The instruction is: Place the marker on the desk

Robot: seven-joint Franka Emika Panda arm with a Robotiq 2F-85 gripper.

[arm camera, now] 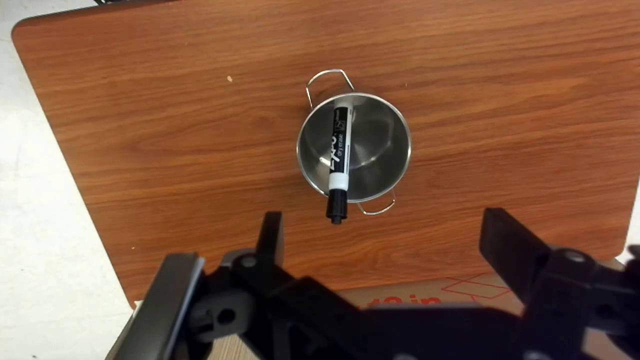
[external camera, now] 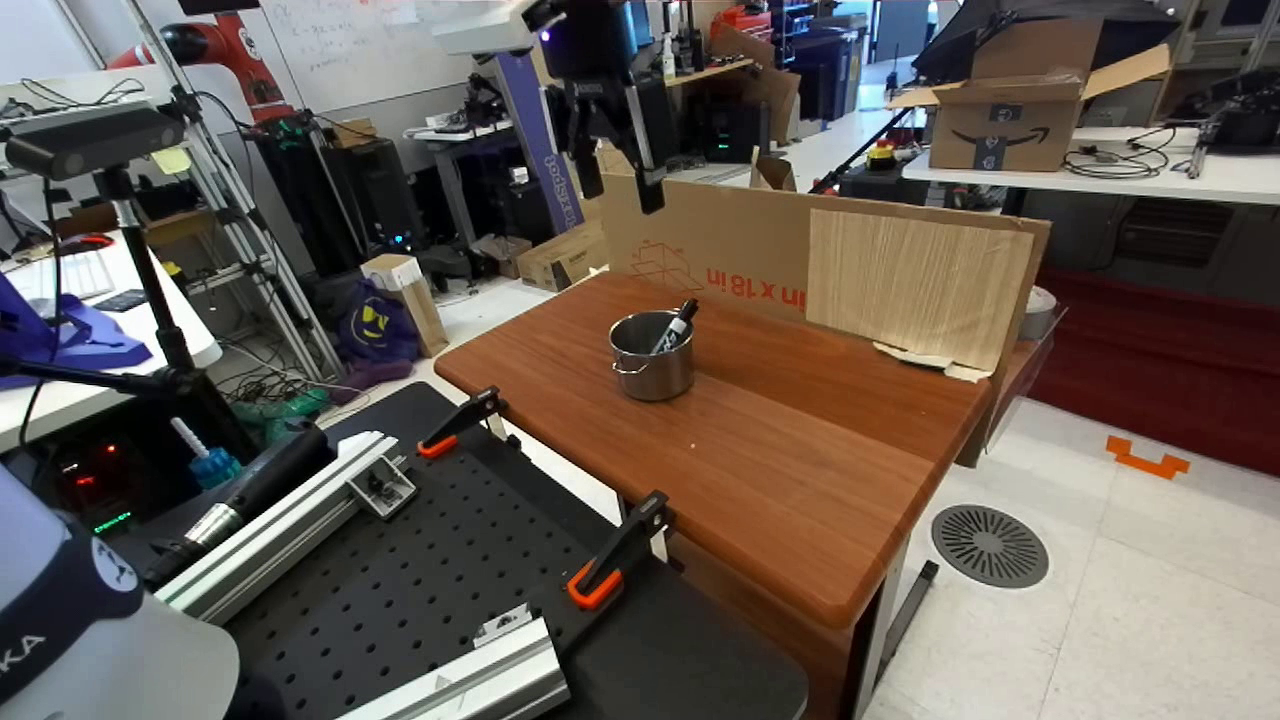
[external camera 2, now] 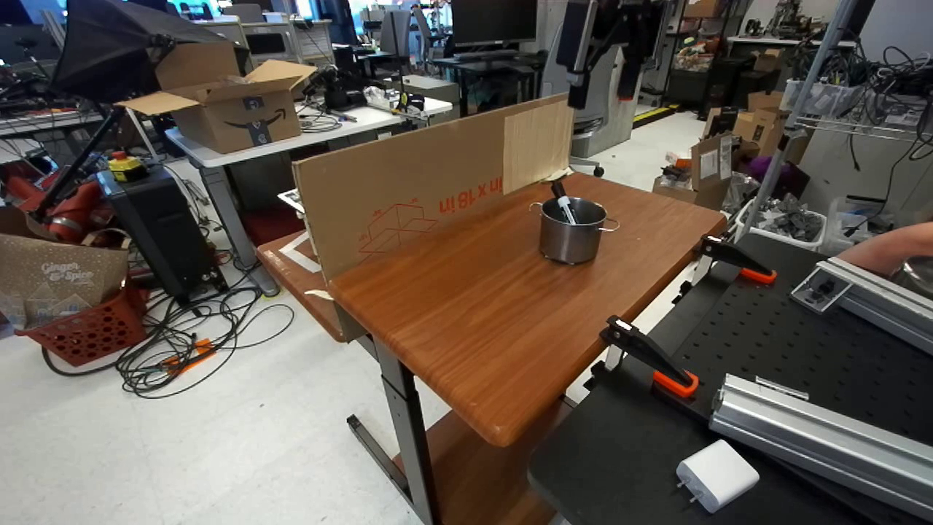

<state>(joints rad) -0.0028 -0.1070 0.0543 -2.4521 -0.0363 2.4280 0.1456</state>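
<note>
1. Marker [arm camera: 339,155] isn't out on the desk [external camera: 760,450] yet: it leans in the metal pot [external camera: 652,375], near centre of the wrist frame, cap [arm camera: 337,202] poking past the lower rim, tail end down inside.
2. Gripper [arm camera: 383,220]: jaws wide apart, nothing between them. Hangs near the top of the frame in both exterior views, higher than the pot and well apart from it.
3. Step in hand, my read: line up and pick. Marker shows above and left of the jaw gap's middle in the wrist frame, so trim that way before going down. Jaws span left-right, marker runs roughly up-down; should need little wrist twist.
4. Grip at the cap, outside the rim. Watch the lower wire handle [arm camera: 376,213], just right of the cap: narrow the jaws a bit on approach so neither side lands on handle or rim.
5. Pull up along the marker's lean until the tail clears. Sideways drag could tip the pot.
6. Lay it flat on bare wood left of the pot in the wrist frame, away from the cardboard sheet [external camera: 725,230]. Release low and slow; barrel may roll.
</note>
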